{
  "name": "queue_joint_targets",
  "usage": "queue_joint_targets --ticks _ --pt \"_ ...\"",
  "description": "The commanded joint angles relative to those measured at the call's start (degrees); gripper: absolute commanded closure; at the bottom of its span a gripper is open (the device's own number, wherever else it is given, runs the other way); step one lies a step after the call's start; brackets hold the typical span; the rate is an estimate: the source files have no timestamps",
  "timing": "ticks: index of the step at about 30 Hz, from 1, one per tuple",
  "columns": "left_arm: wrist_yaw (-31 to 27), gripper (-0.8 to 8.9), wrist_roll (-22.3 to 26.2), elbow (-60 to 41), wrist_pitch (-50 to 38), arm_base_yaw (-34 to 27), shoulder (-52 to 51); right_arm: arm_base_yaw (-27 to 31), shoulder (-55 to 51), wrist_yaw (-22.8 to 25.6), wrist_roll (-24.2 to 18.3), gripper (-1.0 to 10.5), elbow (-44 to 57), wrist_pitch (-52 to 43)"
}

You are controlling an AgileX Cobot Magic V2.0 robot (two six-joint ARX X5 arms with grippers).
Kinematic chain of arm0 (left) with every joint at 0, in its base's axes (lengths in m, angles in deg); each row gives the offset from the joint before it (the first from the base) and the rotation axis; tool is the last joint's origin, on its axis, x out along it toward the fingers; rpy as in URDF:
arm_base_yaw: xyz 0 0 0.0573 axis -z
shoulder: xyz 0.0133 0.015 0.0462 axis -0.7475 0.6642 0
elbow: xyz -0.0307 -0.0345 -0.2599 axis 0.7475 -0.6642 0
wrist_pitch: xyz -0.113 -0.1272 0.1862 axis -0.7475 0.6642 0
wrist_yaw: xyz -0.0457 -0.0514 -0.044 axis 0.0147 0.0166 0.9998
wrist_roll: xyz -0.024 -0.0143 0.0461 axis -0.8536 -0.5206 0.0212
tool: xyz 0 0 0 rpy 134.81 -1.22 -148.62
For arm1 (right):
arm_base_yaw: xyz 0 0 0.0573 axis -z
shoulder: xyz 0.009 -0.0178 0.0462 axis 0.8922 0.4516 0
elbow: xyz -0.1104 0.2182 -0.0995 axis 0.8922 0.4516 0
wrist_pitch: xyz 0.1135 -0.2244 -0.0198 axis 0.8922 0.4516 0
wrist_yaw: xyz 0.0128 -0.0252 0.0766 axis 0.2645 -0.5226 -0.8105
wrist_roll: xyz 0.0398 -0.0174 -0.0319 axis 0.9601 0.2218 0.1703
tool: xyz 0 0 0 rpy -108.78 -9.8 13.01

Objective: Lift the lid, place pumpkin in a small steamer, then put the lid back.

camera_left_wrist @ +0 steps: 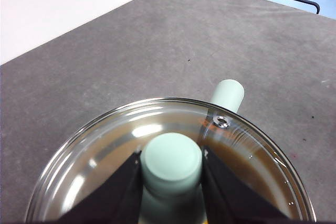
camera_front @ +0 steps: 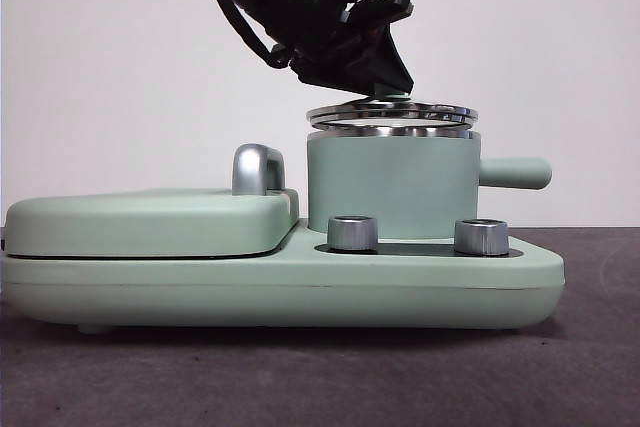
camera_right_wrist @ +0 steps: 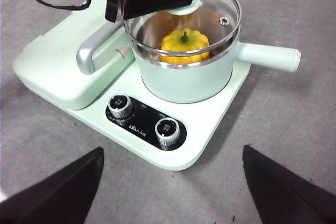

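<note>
While the left gripper [camera_left_wrist: 171, 174] is clamping the mint knob of the round clear glass lid [camera_front: 392, 115], the lid is hovering slightly tilted just above the mint-green cylindrical steamer [camera_front: 392, 187]. A skewed descent could catch the rim. Only the right wrist view shows the yellow-orange ribbed pumpkin [camera_right_wrist: 184, 46] inside; the right gripper [camera_right_wrist: 170, 187] is waiting wide open.

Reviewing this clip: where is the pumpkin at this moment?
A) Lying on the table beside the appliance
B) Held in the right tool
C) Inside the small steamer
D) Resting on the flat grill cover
C: the right wrist view shows the pumpkin sitting inside the small steamer, under the glass lid that the left tool grips by its knob.
</note>
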Motion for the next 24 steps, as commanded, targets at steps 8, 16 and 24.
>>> queue_joint_targets --ticks 8,16,24 --pt "0.04 8.05 0.74 1.4 -1.11 0.59 2.43 -0.37 0.22 0.28 0.74 5.4 -0.15 -0.04" --pt "0.04 8.06 0.74 1.4 0.48 0.59 2.64 -0.37 0.22 0.31 0.72 5.4 -0.15 -0.02" --pt "0.04 6.27 0.74 1.4 0.5 0.59 2.19 -0.37 0.22 0.37 0.72 5.4 -0.15 -0.02"
